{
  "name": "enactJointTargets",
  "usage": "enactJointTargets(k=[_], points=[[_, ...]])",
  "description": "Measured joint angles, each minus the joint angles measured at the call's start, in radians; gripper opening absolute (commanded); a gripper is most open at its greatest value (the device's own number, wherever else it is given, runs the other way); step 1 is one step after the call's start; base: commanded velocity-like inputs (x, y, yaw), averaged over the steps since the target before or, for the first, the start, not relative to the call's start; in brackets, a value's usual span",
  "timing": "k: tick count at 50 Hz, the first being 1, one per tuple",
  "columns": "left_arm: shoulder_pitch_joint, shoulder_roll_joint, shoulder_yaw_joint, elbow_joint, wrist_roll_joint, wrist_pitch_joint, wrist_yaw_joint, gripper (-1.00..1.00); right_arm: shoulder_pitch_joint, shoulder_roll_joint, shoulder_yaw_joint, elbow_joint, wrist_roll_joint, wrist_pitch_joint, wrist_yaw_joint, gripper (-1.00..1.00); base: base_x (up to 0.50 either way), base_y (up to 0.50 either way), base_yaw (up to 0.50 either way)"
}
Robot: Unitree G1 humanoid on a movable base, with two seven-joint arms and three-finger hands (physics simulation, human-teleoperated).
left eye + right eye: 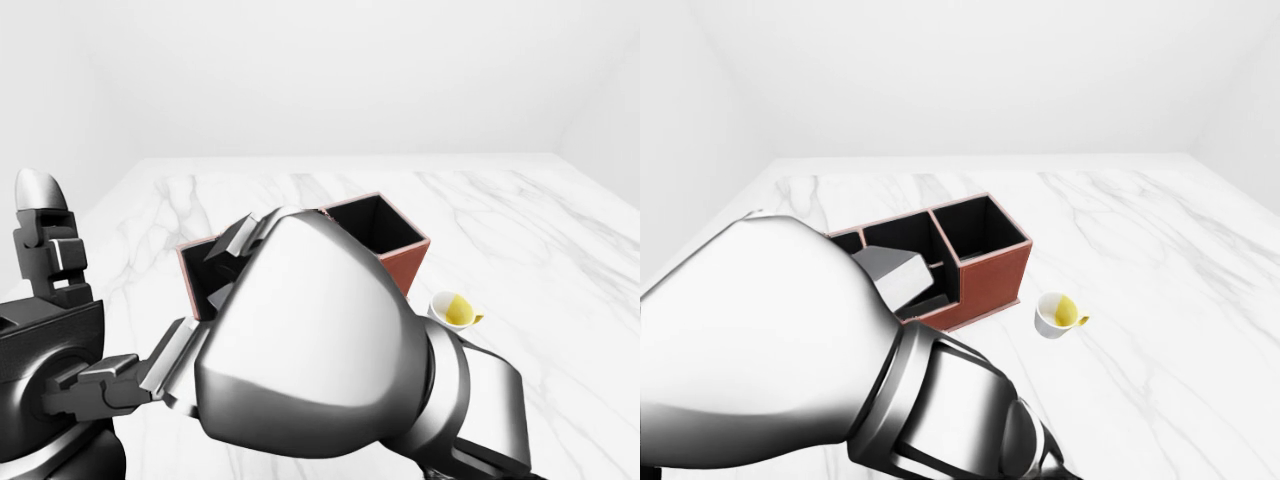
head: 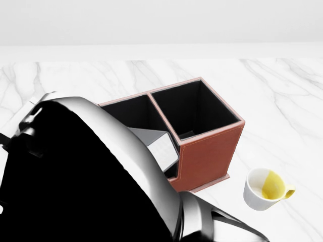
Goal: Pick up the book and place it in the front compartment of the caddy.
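Observation:
The brown caddy (image 2: pixel 209 151) with black compartments lies in the middle of the head view; only its right compartments show. My right hand (image 2: pixel 160 147) and its big silver back hang over the caddy's left and middle parts and hide them. The grey book is over the middle compartments. The frames do not show whether that hand holds anything. The book shows in the head and right-eye views. My left hand (image 1: pixel 45 235) stands at the left edge of the left-eye view, one finger upright, nothing in it.
A white cup (image 2: pixel 265 189) with yellow inside stands on the marble counter (image 2: pixel 282 101) to the right of the caddy. A white wall rises beyond the counter's top edge.

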Motion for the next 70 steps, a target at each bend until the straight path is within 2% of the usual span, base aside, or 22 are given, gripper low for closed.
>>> enactJointTargets(k=[11,19,28,40,55,70], points=[[0.001,-0.001,-0.006,0.003,0.005,0.0,-0.001,1.0,-0.121,-0.001,-0.096,0.011,0.046,0.004,0.0,-1.0,0.0,0.0,0.0],[0.002,-0.002,-0.008,0.002,0.007,0.0,-0.002,1.0,-0.185,0.029,-0.216,0.035,0.057,-0.04,0.0,-1.0,0.0,0.0,0.0],[0.003,-0.002,-0.009,0.001,0.008,0.0,-0.003,1.0,-0.219,0.046,-0.28,0.048,0.061,-0.067,0.0,-1.0,0.0,0.0,0.0],[0.004,-0.003,-0.011,0.001,0.01,0.0,-0.004,1.0,-0.25,0.05,-0.328,0.066,0.063,-0.067,0.0,-1.0,0.0,0.0,0.0],[0.006,-0.004,-0.01,-0.005,0.01,0.0,-0.005,1.0,-0.377,-0.022,-0.412,0.242,0.105,-0.067,0.0,-1.0,0.0,0.0,0.0],[0.007,-0.006,-0.019,-0.006,0.016,0.0,-0.006,1.0,-0.465,-0.062,-0.441,0.428,0.114,-0.066,0.0,-1.0,0.0,0.0,0.0]])
